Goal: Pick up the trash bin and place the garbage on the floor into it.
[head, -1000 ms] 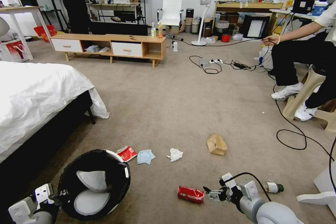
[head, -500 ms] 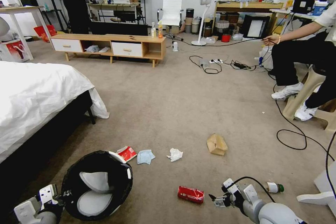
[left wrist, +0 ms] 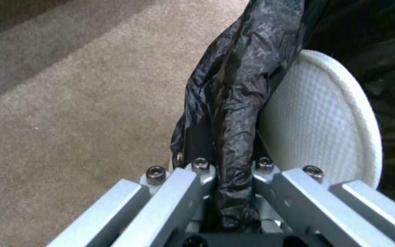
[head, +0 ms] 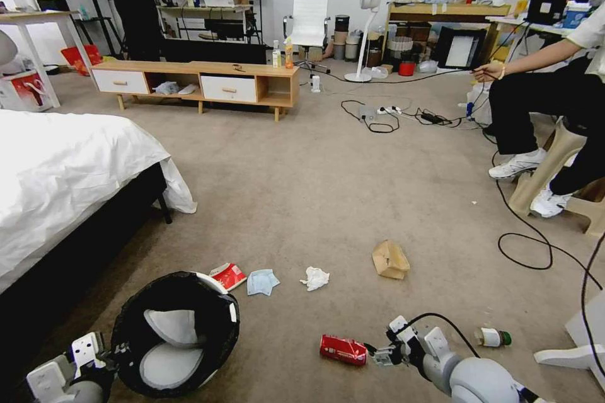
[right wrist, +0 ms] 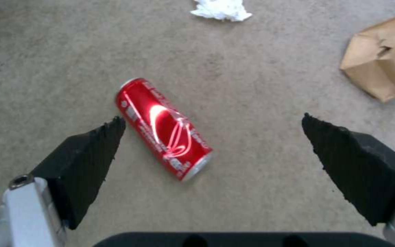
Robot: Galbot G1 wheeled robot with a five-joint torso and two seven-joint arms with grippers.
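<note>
Right pincer hovers over the soda can; left pincer carries the trash bin.

The carpet floor (head: 328,189) bears the litter. The trash bin (head: 173,330), low left, tilts its mouth up, its rim and black liner clamped in the left pincer (left wrist: 227,192). The right pincer (right wrist: 211,144), jaws spread wide, hangs over the red soda can (right wrist: 163,127) lying flat; the paper bag (right wrist: 385,56) is cut off.

right claw (right wrist: 213,133): black ridged wedge pads | silver links, hex screws | black cable
</note>
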